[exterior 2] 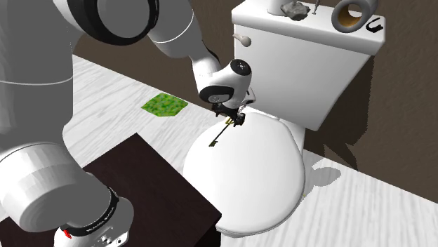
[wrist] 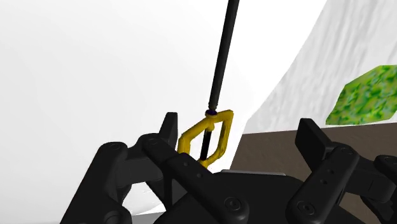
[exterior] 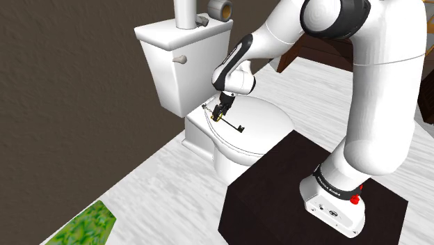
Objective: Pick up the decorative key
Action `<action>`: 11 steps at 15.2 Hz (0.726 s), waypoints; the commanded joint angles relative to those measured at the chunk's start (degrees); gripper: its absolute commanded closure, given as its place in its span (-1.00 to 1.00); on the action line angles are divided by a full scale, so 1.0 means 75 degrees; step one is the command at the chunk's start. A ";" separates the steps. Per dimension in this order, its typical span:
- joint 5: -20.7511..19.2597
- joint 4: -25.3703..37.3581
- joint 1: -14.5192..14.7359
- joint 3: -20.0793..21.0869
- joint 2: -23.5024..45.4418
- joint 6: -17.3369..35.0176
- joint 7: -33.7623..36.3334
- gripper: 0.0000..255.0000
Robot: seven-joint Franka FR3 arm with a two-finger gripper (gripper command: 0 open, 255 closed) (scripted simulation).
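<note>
Pincer [wrist: 239,125] spread wide (no grip), astride yellow-handled key [wrist: 219,76] on white toilet lid [wrist: 95,63].

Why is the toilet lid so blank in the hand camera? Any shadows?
Wrist view: the toilet lid renders flat white, unshaded, so the key stands out. Second exterior view: a soft shadow lies on the floor beside the toilet. Shoulder view: the wall is dim.

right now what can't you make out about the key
- Shoulder view: the gripper mostly hides the yellow grip of the decorative key.
- Wrist view: the key's bit is cut off by the top edge.
- Second exterior view: whether the key touches the toilet lid is too small to tell.
</note>
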 commanded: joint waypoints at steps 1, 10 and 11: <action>0.0063 0.0075 -0.0037 0.0051 0.0154 0.0080 -0.0070 -1.00; 0.0063 0.0086 -0.0033 0.0053 0.0166 0.0083 -0.0064 1.00; 0.0064 0.0080 -0.0034 0.0053 0.0161 0.0083 -0.0066 1.00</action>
